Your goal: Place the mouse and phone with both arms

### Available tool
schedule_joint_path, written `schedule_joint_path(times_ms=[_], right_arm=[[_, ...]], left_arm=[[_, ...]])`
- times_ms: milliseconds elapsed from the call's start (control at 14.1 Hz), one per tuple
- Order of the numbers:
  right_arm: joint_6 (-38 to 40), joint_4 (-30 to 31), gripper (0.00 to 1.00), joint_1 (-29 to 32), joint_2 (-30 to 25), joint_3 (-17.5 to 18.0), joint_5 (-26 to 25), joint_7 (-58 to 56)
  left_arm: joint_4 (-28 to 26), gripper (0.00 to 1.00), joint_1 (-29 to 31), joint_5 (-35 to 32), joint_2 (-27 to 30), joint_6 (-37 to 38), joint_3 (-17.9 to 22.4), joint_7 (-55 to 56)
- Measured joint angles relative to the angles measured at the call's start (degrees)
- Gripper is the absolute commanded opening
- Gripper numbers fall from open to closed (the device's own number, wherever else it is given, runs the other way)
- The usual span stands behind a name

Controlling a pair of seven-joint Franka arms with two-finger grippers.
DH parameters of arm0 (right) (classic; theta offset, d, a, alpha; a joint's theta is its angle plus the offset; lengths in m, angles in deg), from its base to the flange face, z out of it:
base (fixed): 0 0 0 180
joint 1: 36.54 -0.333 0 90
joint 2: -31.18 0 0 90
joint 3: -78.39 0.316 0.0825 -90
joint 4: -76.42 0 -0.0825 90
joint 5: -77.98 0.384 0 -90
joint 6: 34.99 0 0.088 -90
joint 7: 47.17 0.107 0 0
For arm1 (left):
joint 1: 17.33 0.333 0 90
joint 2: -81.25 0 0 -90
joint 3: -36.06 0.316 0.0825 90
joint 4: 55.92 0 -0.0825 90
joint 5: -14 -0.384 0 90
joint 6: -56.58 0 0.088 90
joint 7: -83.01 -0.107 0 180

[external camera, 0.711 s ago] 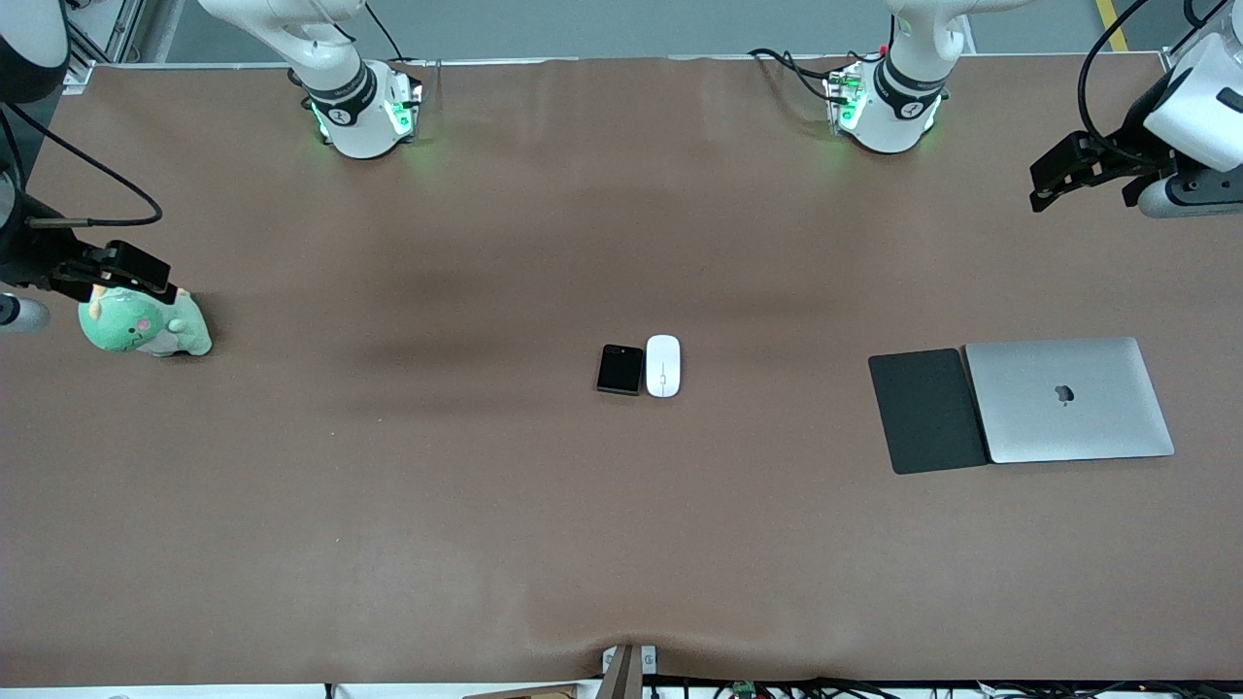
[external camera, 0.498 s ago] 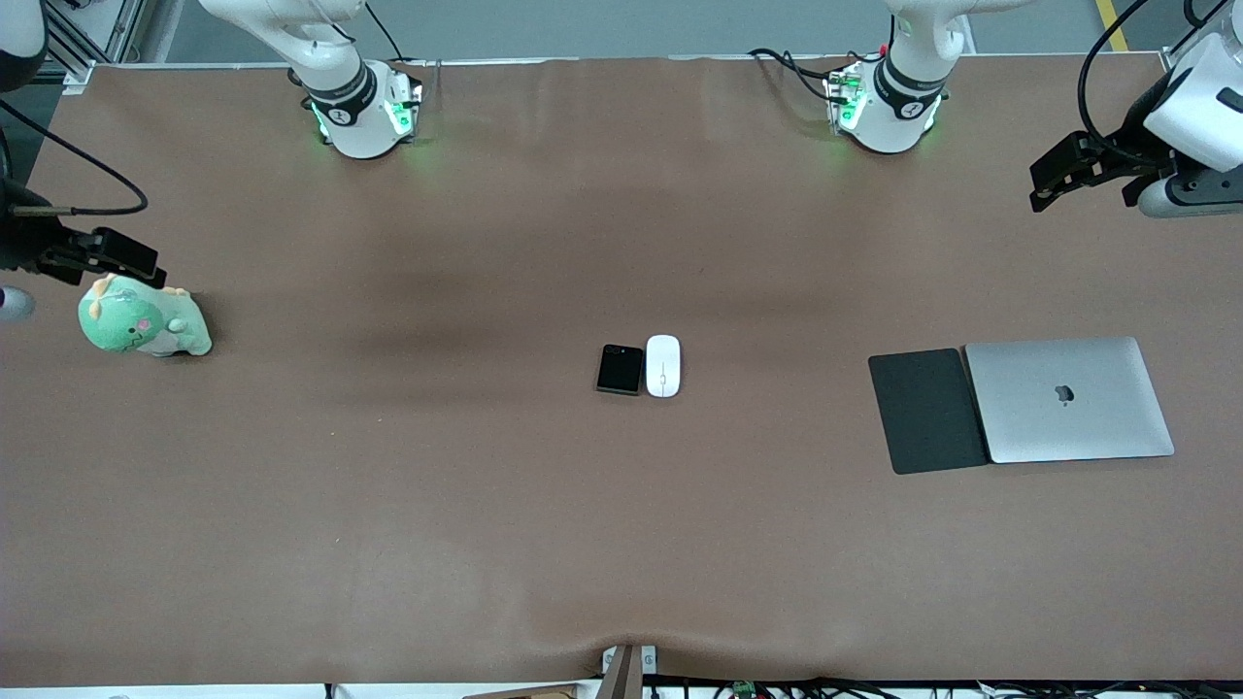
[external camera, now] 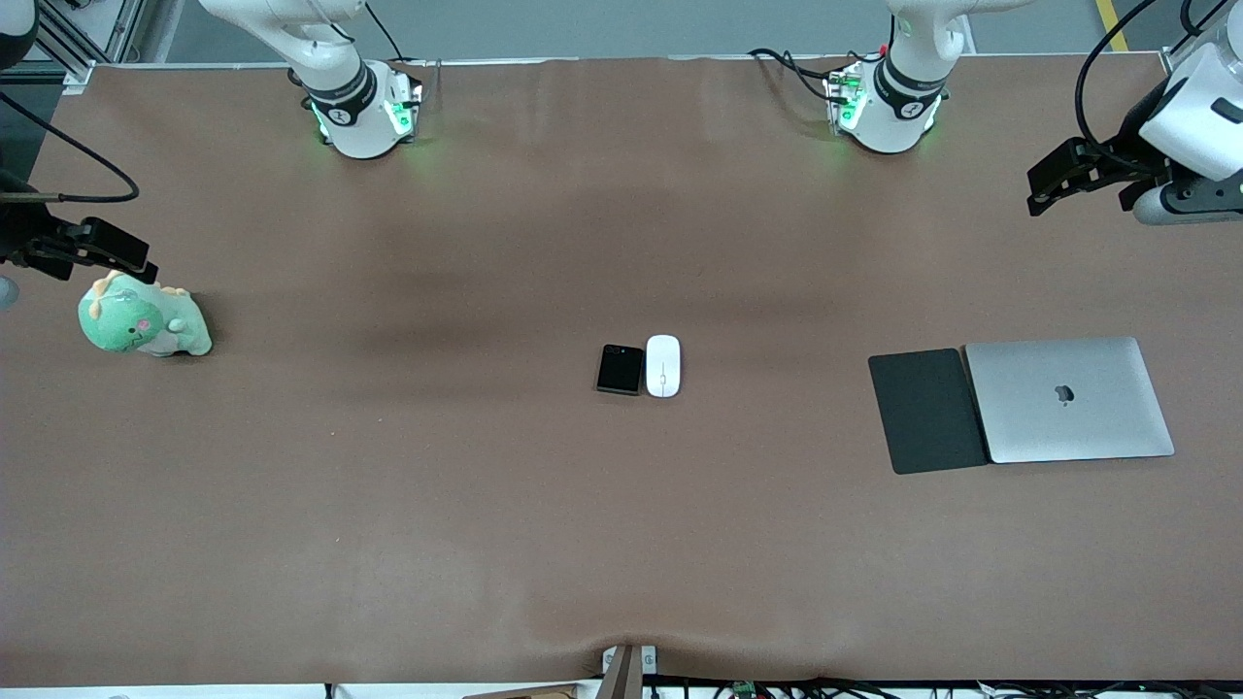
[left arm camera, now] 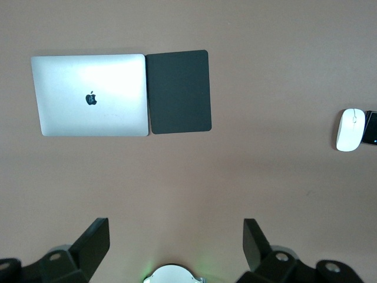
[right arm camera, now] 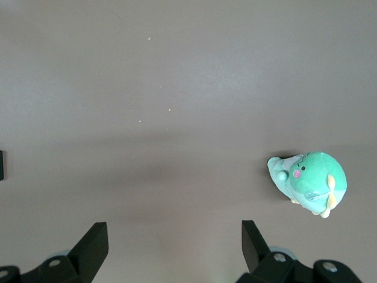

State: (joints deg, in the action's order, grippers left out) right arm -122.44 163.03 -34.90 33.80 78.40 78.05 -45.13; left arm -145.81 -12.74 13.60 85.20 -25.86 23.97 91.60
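Observation:
The white mouse (external camera: pixel 662 365) and the black phone (external camera: pixel 621 369) lie side by side, touching or nearly so, at the table's middle; the phone is on the side toward the right arm's end. Both show small in the left wrist view, the mouse (left arm camera: pixel 350 129) and the phone (left arm camera: pixel 371 127) at the edge. A sliver of the phone (right arm camera: pixel 2 164) shows in the right wrist view. My left gripper (external camera: pixel 1054 186) is open and empty, up over the table's left-arm end. My right gripper (external camera: pixel 121 254) is open and empty, up over the right-arm end, just above the green plush toy.
A green plush toy (external camera: pixel 142 323) sits at the right arm's end, also in the right wrist view (right arm camera: pixel 309 181). A closed silver laptop (external camera: pixel 1066 399) and a dark grey pad (external camera: pixel 925 410) lie side by side toward the left arm's end.
My right gripper has risen slightly, still above the green plush toy. My left gripper has shifted only slightly. The mouse and phone have not moved.

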Motion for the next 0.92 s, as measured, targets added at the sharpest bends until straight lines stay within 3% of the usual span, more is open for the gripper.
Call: schedule_joint_path(times_ms=[569,925], right_arm=[[-1.13,0.04,1.00,-0.01,0.22,0.18,0.00,-0.01],[-1.32,0.05,1.00,0.00,0.57,0.15,0.00,-0.01]], left_arm=[[-0.68,1.00,-1.52,0.01,-8.54,-5.55,-2.05,0.00],[-3.38,1.00,-6.35,0.01,-17.52,-16.02,-3.02,0.36]])
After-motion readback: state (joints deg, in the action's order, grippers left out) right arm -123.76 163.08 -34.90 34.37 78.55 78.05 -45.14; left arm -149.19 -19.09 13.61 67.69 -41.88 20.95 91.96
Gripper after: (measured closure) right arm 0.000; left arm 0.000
